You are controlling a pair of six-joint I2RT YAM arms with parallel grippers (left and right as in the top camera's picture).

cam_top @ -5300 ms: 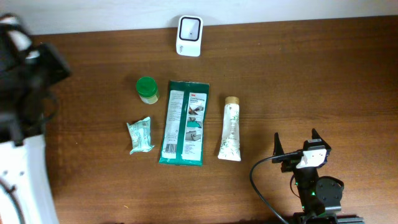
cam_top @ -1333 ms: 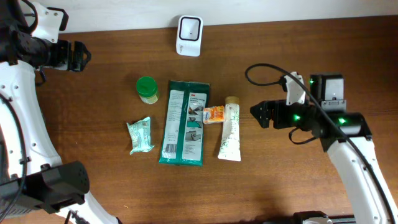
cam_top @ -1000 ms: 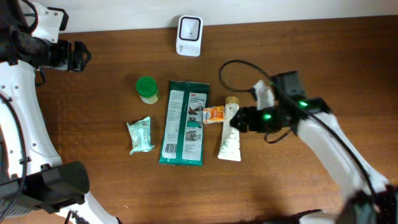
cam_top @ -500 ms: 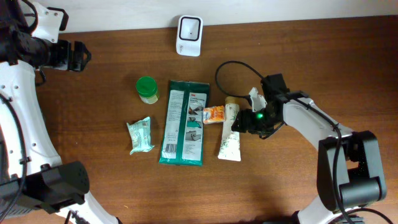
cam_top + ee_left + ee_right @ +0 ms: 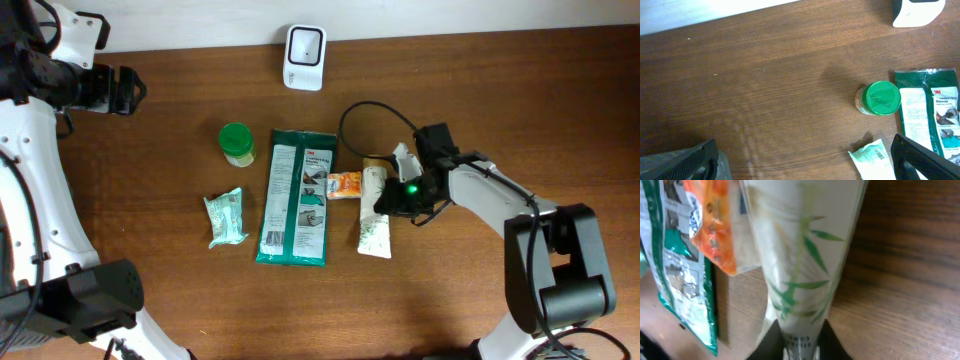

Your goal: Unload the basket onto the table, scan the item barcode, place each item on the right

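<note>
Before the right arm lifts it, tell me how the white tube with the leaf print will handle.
The tube will probably flex rather than stay stiff: it flattens toward a wide crimped end, so it looks soft-walled. Gripped mid-body by the right pincer, its ends may sag. Lying flat, it seems unlikely to roll.

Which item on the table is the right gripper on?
The white leaf-print tube, the rightmost item. The right gripper is closed on it; the orange packet and green pack lie clear of the grip.
</note>
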